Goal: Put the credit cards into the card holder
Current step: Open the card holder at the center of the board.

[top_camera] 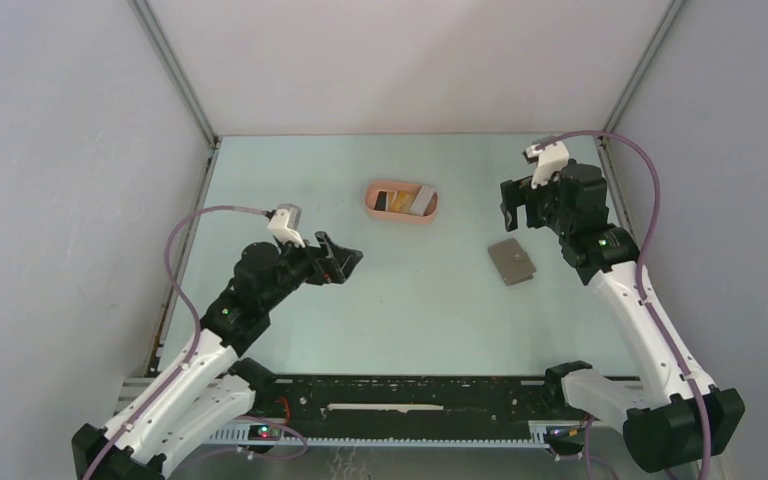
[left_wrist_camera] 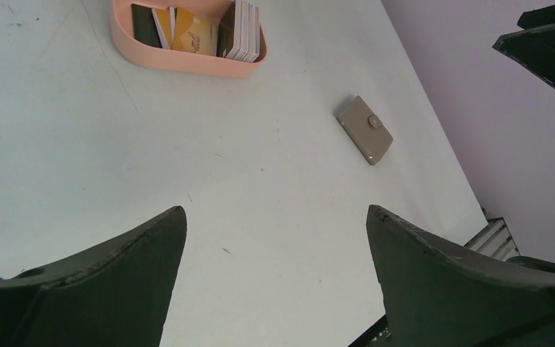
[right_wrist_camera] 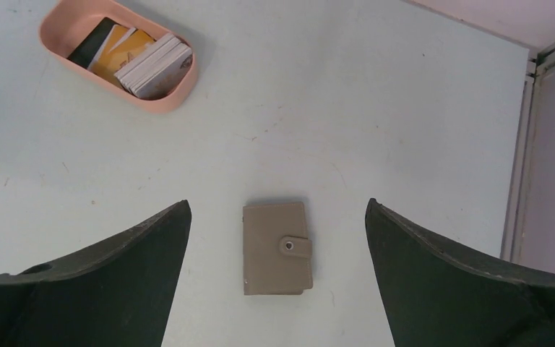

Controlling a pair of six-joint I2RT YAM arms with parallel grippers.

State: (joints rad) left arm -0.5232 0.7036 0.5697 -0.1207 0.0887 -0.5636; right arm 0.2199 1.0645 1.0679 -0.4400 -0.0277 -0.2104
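Note:
The credit cards stand on edge in a salmon-pink oval tray at the table's back middle; black, orange-yellow and pale ones show. The card holder, a closed grey-brown wallet with a snap tab, lies flat to the tray's right. My right gripper hangs open high above and just behind it, so the wallet shows between its fingers. Open and holding nothing, my left gripper hovers over bare table left of centre, pointing toward the wallet.
Grey enclosure walls with metal corner posts bound the table at left, back and right. The right wall edge runs well away from the wallet. Both arm bases and a black rail sit along the near edge.

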